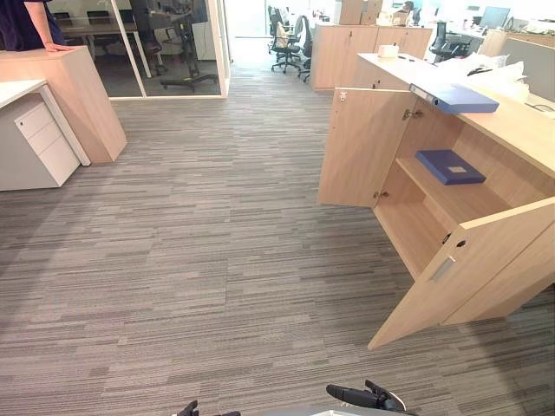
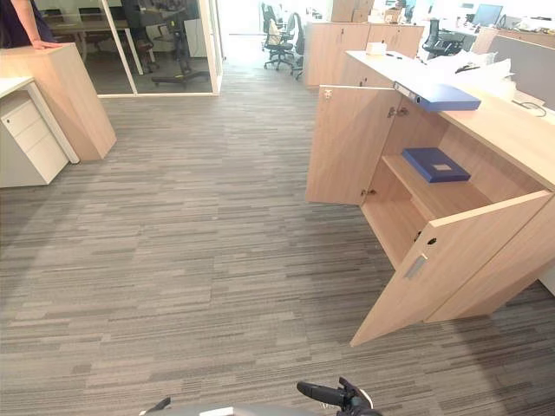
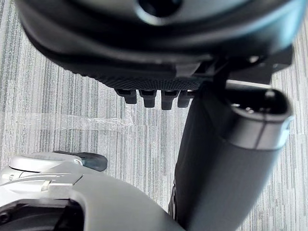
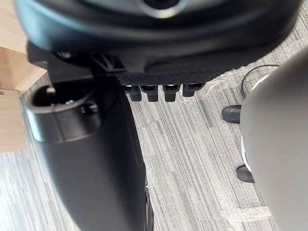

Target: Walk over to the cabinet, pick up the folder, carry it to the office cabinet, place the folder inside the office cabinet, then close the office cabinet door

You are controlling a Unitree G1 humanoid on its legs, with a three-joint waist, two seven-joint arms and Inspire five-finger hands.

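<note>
Cabinet [image 1: 364,143] matt pale wood; shelf folder [image 1: 449,166] smooth, blue; carpet [image 1: 217,260] rough, ribbed.

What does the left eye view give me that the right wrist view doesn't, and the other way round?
Left eye view: the office cabinet with both doors open, a blue folder on its shelf and a blue binder on top. Right wrist view: the right hand close up, fingers straight, holding nothing. Both: the grey carpet and some cabinet wood.

No text, number or sign is legible. Blue folder [image 1: 449,166] on the shelf [image 1: 429,198] bears a small pale label [image 1: 457,170]; print too small to read.
</note>
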